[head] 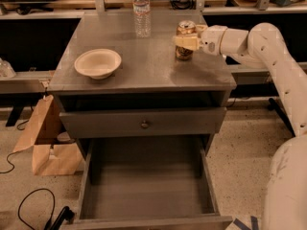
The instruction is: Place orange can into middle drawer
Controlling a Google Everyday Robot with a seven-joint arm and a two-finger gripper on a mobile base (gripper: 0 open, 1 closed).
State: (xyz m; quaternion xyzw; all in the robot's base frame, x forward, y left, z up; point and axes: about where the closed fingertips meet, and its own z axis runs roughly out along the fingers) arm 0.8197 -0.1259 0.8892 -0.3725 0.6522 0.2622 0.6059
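The orange can [184,53] stands upright on the right rear part of the grey cabinet top [144,71]. My gripper [185,41] comes in from the right at mid-height of the can, with one cream part crossing the can's front. The can rests on the top. The middle drawer [144,190] is pulled out wide open low at the front, its bare grey floor showing, well below and left of the gripper.
A clear water bottle [141,11] stands at the back of the top, left of the can. A white bowl [98,63] sits at the left. The shallower drawer with a knob [143,124] is closed. A cardboard box [45,143] and cables [29,210] lie on the floor at the left.
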